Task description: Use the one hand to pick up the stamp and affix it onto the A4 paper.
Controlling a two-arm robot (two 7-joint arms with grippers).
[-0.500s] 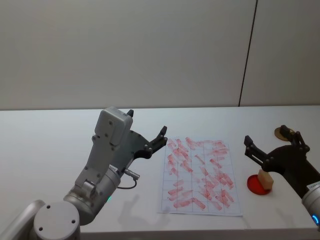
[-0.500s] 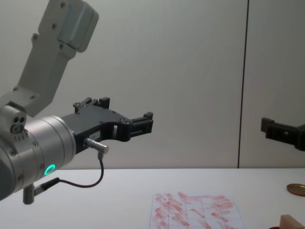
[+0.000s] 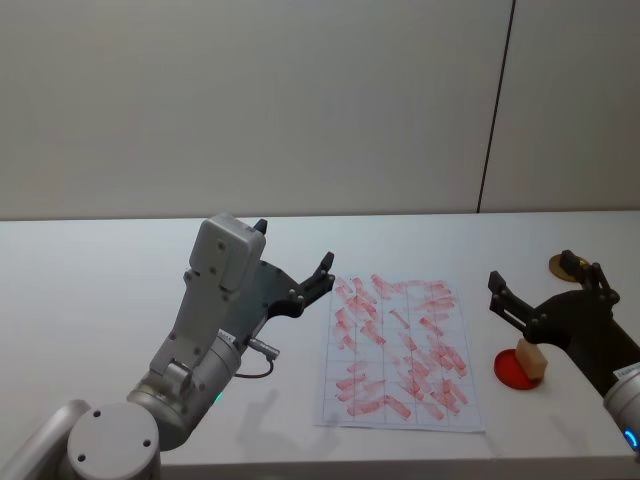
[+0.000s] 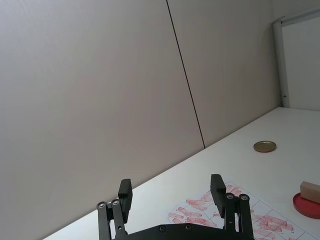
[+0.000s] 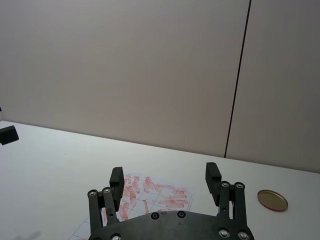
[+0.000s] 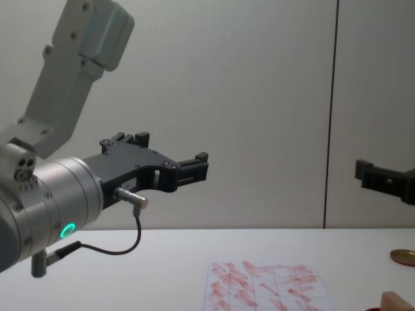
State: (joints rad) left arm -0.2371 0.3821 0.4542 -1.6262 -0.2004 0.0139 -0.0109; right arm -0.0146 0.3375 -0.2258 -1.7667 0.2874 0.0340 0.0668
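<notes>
The stamp [image 3: 531,360] is a small tan wooden block resting on a red round pad [image 3: 511,371] to the right of the A4 paper [image 3: 400,340]. The paper lies flat mid-table, covered in red stamp marks. My right gripper [image 3: 533,270] hovers open above and just behind the stamp, with nothing between its fingers [image 5: 212,180]. My left gripper [image 3: 293,246] hangs open in the air left of the paper, also holding nothing. The chest view catches the stamp [image 6: 397,302] at its lower right corner, and the left wrist view has the stamp [image 4: 310,191] on its pad.
A round brass disc [image 3: 558,265] lies on the white table [image 3: 100,290] behind the right gripper. A plain wall stands behind the table. A black cable loops under the left wrist [image 6: 123,249].
</notes>
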